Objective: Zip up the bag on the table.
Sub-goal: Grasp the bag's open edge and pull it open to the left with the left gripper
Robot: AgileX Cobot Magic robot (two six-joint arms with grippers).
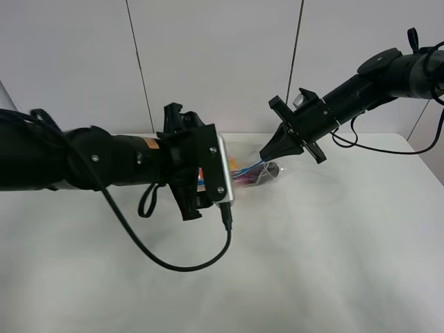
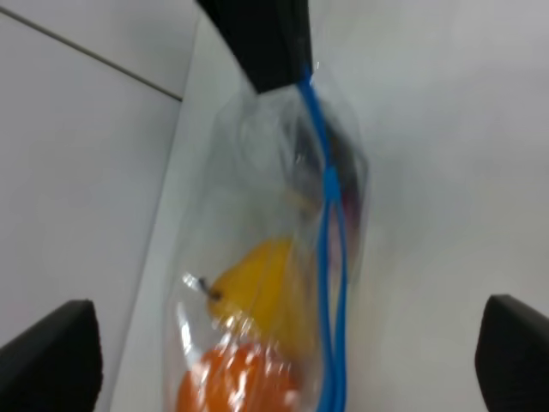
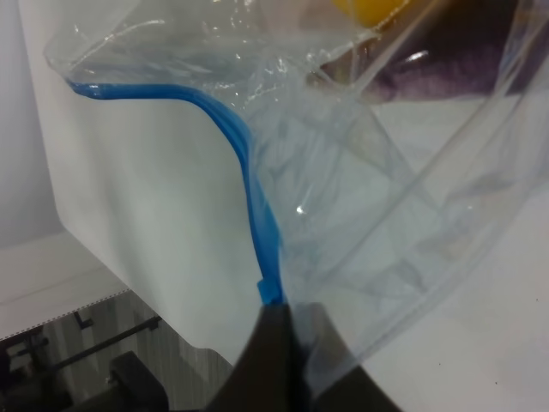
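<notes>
Sprawling white table (image 1: 333,263) beneath the bag (image 1: 257,172), pale panelled wall (image 1: 215,62) behind.

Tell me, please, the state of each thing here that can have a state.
right gripper: shut on the end of the zip strip.
left gripper: open, with the bag still beyond its fingers.
bag: filled, not fully zipped.
zip strip: joined near the right gripper, parted into two lines farther along.

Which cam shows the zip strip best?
Left wrist: the zip strip shows at length, parted toward the orange. Right wrist: a long stretch of it, its end pinched in the right pincer. Exterior high: a sliver past the left arm.
</notes>
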